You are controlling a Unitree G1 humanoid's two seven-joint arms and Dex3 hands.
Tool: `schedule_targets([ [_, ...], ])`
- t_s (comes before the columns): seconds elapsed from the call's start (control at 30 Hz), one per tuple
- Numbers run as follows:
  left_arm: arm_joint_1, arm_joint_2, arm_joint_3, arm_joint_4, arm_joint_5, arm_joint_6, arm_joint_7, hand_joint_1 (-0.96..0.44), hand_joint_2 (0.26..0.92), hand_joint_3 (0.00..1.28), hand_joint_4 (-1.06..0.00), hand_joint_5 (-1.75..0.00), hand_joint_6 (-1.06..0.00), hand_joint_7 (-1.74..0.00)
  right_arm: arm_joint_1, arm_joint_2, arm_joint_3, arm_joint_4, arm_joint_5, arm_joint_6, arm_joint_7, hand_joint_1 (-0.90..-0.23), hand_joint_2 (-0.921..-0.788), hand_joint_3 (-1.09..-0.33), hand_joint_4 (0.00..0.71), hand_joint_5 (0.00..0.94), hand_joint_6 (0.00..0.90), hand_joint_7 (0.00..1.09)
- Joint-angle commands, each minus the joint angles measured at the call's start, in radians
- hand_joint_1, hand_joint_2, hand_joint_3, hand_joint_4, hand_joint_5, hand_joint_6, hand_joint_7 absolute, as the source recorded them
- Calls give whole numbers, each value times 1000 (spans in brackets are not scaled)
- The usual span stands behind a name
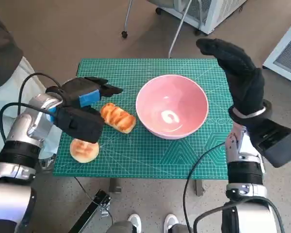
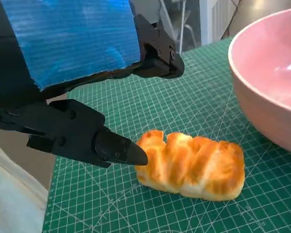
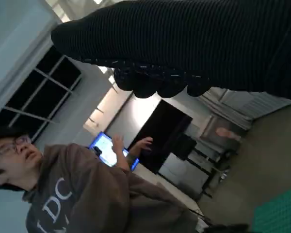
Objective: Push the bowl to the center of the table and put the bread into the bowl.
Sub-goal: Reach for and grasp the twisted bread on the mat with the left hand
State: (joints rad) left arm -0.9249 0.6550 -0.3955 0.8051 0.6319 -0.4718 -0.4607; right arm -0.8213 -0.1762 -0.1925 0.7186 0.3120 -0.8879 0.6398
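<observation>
Round bun (image 1: 84,150): near counter edge, on the green mat (image 1: 150,160), just below the left hand.
Left hand (image 1: 82,109): released, fingers apart, holding nothing; lower fingertip (image 2: 131,154) touching or nearly touching the bread's end, upper finger above it.
Bread (image 1: 118,117): flat on the mat between left hand and bowl, close to the bowl's side, outside it.
Bowl (image 1: 171,106): pink, upright, about mid-counter, nothing inside but a glint.
Right hand (image 1: 240,77): raised above the counter's right edge, flat, fingers extended, grasping nothing.
Person (image 3: 82,194): beyond, in right wrist view, brown sweatshirt.
</observation>
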Motion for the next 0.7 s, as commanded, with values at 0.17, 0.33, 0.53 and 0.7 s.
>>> schedule_targets([
  [0.17, -49, -52, -49, 82, 26, 24, -6, -242, 822, 2, -308, -11, -431, -92, 27, 7, 5, -4, 6, 10, -9, -681, -921, -729, 233, 36, -1, 653],
  [0.33, -79, -90, -78, 139, 42, 38, -7, -226, 820, 0, -311, -9, -433, -94, 33, 10, 8, -12, 5, 12, -15, -687, -921, -724, 234, 37, -1, 653],
  [0.53, -121, -143, -112, 219, 60, 63, -13, -196, 816, 0, -310, -5, -432, -95, 42, 10, 9, -15, 3, 11, -22, -690, -921, -723, 234, 38, -1, 653],
  [0.7, -154, -188, -139, 282, 69, 84, -25, -150, 819, 2, -301, -1, -419, -90, 48, 6, 9, -17, 0, 8, -27, -691, -921, -722, 234, 38, -1, 651],
])
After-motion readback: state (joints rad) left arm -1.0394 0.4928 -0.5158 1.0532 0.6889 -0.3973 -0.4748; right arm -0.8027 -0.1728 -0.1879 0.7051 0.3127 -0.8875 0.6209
